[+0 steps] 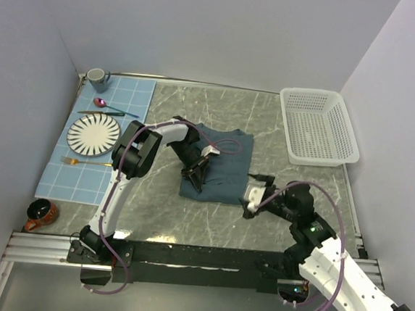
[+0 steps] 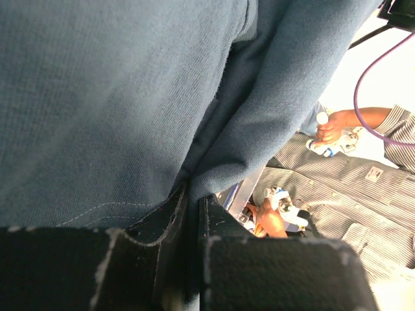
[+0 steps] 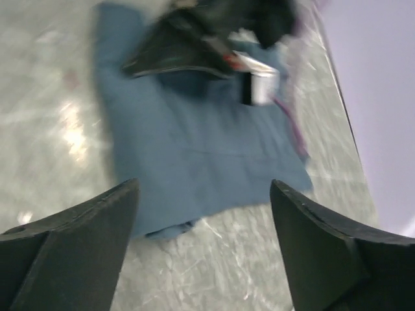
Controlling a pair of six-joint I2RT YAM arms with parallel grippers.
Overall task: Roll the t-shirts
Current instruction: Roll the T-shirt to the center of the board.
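The dark slate-blue t-shirt lies folded into a rectangle in the middle of the table. My left gripper is down on its left front part, shut on a fold of the cloth. In the left wrist view the t-shirt fills the left and upper part of the frame and runs in between the closed fingers of the left gripper. My right gripper is open and empty just off the shirt's near right corner. In the right wrist view the right gripper hovers with the t-shirt in view between its open fingers and the left gripper beyond.
A white basket stands at the back right. On the left lies a light blue checked placemat with a striped plate, a grey-blue mug, a spoon and a fork. A brown cup sits near the front left.
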